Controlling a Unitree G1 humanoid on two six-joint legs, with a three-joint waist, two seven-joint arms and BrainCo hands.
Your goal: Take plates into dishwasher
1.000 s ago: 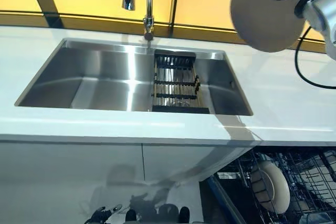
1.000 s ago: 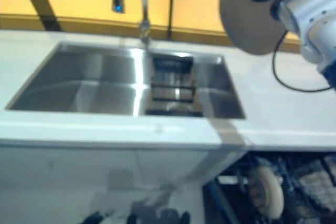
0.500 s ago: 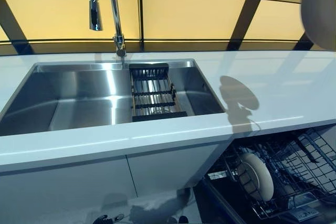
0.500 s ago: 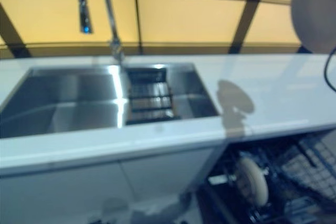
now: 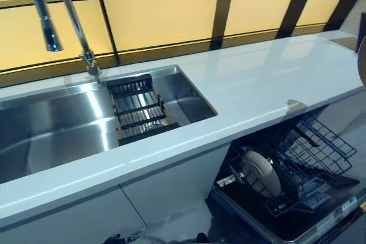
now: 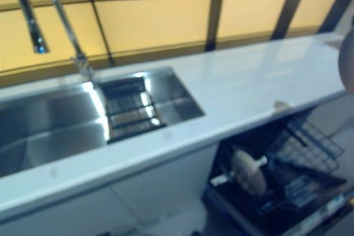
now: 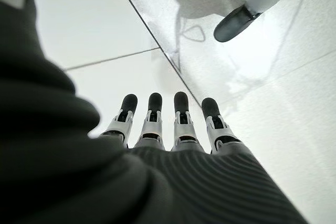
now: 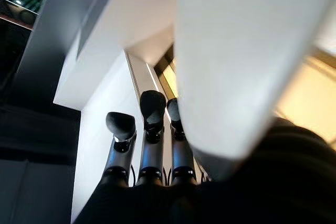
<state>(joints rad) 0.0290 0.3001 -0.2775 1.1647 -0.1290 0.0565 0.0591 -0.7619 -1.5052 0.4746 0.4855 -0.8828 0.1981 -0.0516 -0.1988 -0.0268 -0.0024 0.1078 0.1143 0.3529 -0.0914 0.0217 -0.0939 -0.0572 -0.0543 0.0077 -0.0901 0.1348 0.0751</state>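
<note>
My right hand (image 8: pixel 152 156) is shut on a pale round plate (image 8: pixel 236 51), which crosses in front of its fingers in the right wrist view. Only the plate's edge (image 5: pixel 363 64) shows in the eye views, at the far right above the counter end; the hand itself is out of those views. Below it, the dishwasher's lower rack (image 5: pixel 311 147) is pulled out, with one plate (image 5: pixel 260 172) standing upright in its left part. My left hand (image 7: pixel 181 124) hangs open and empty, its fingers straight over the floor.
A white countertop (image 5: pixel 257 84) runs over the dishwasher. A steel sink (image 5: pixel 57 135) at the left holds a black drying rack (image 5: pixel 140 110) under a tall faucet (image 5: pixel 57 10). White cabinet fronts (image 5: pixel 171 187) stand left of the open dishwasher.
The camera has swung to the right, so the sink has slid left and more of the dishwasher rack shows. The held plate now sits lower, at the view's right edge.
</note>
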